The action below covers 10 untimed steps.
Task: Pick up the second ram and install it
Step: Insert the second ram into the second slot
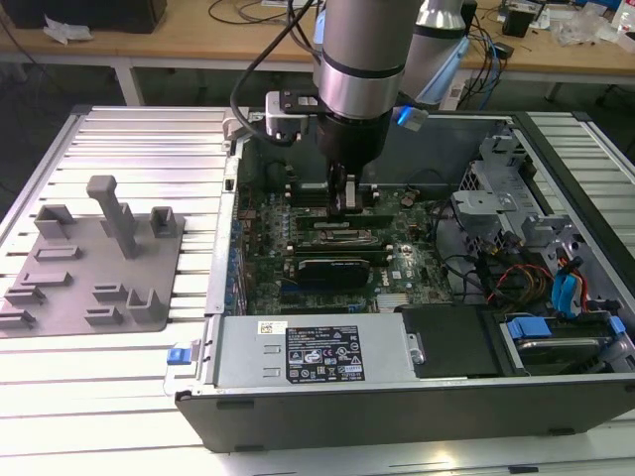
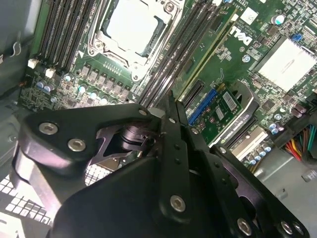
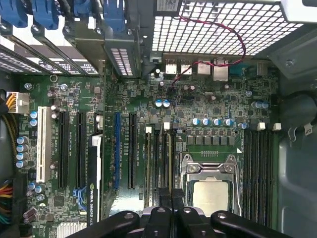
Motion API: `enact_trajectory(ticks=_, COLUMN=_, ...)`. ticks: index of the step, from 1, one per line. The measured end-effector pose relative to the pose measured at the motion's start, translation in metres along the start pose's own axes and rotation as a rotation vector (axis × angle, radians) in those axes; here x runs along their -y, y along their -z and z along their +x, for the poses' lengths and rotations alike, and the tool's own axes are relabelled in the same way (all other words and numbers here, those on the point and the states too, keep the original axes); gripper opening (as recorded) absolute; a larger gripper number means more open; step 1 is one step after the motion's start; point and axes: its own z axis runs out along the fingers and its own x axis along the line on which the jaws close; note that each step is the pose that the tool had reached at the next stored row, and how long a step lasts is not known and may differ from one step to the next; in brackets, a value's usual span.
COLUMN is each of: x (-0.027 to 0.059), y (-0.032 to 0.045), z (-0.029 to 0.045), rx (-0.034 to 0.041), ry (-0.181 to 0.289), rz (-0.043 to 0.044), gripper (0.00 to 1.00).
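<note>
Your jaws are together over the slots (image 2: pixel 184 45). In the second wrist view the ram (image 2: pixel 210 52) is in your grip, lengthwise along them. In the exterior view the card (image 1: pixel 335 270) is at your 6 o'clock.

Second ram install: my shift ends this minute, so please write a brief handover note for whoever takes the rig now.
Gripper: shut, low inside the open black computer case, over the dark memory slots beside the square silver processor.
Ram: one long, thin green circuit-board stick is held in the gripper's fingertips, above the slots.
Done: that stick is gripped, not yet seated; I cannot tell whether it is the second ram.
Left: that stick still has to be seated in its slot.
</note>
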Motion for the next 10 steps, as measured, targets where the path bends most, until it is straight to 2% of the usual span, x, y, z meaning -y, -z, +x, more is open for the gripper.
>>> enact_trajectory(ticks=10, x=0.0001, y=-0.0061, z=0.0004, rx=-0.0004, ry=0.000, rz=-0.0002, gripper=0.09)
